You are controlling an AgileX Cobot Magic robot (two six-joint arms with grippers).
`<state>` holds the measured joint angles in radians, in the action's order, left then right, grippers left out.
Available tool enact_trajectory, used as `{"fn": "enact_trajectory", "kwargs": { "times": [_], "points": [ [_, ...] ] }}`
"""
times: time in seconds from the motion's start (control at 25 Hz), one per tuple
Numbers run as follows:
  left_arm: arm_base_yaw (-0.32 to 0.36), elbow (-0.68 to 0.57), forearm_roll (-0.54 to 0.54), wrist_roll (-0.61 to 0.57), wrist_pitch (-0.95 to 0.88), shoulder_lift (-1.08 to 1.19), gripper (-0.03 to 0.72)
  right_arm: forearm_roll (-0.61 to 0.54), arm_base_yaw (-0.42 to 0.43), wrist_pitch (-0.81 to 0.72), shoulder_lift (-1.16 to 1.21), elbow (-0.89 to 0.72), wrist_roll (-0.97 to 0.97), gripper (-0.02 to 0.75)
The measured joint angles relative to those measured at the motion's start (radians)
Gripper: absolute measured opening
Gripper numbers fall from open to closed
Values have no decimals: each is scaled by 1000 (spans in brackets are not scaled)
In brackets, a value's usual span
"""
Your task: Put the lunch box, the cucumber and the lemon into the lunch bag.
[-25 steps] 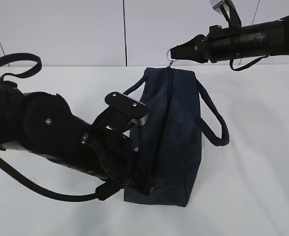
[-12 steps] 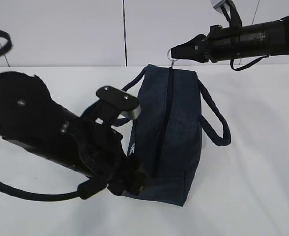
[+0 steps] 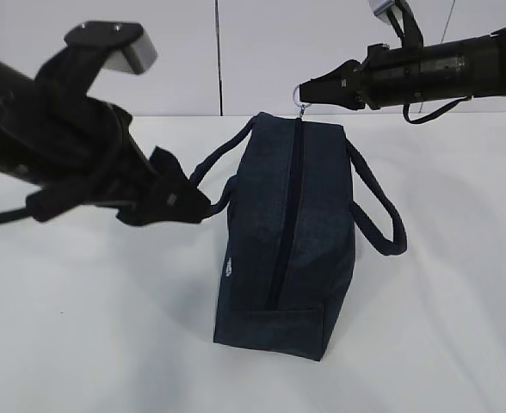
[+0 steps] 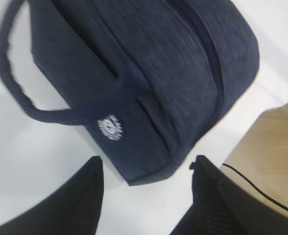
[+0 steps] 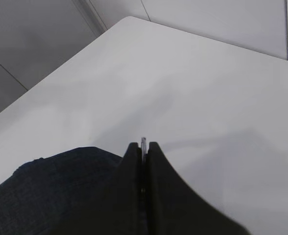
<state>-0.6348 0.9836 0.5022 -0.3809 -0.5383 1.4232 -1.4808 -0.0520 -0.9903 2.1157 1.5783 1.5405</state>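
At the far end of the lunch bag [image 3: 287, 232], seen from the exterior camera, the right end effector [image 3: 303, 93] pinches the silver ring pull [image 3: 301, 107] at the end of the zipper [image 3: 289, 206], which looks fully drawn shut along the top. The bag stands alone on the white tabletop [image 3: 89, 327], handles [image 3: 380, 206] drooping on either side. The left end effector [image 3: 188, 202] hangs in the air just left of the bag, near the left handle but apart from it.

From the left wrist camera, the two dark fingers [image 4: 75, 200] stand wide apart with nothing between them, the bag's near corner and white round logo [image 4: 109, 128] below. The picture is blurred.

From the right wrist camera, the fingers [image 5: 134, 186] are pressed narrow on a thin sliver of metal, the ring, with navy fabric beneath.

No lunch box, cucumber or lemon shows in any view; I judge they are inside the closed bag, though that cannot be checked. The risk now, as I see it: with nothing steadying the bag, any tug from the right arm on that ring would drag or tip the bag, or reopen the zipper. The left handle could also snag the nearby left end effector.
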Motion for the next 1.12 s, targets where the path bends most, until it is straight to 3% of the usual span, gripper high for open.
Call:
{"fn": "enact_trajectory", "kwargs": {
  "times": [0.12,0.32,0.68,1.12],
  "points": [
    [45,114,-68,29,-100,2,414,0,0,0,0,0,-4,7],
    [64,336,-213,126,-285,57,414,-2,0,-11,2,2,-11,7],
    [66,675,-239,209,-516,260,415,-2,0,-18,2,2,-11,7],
    [66,800,-229,241,-568,410,415,-2,0,-22,2,2,-11,7]
  ]
}}
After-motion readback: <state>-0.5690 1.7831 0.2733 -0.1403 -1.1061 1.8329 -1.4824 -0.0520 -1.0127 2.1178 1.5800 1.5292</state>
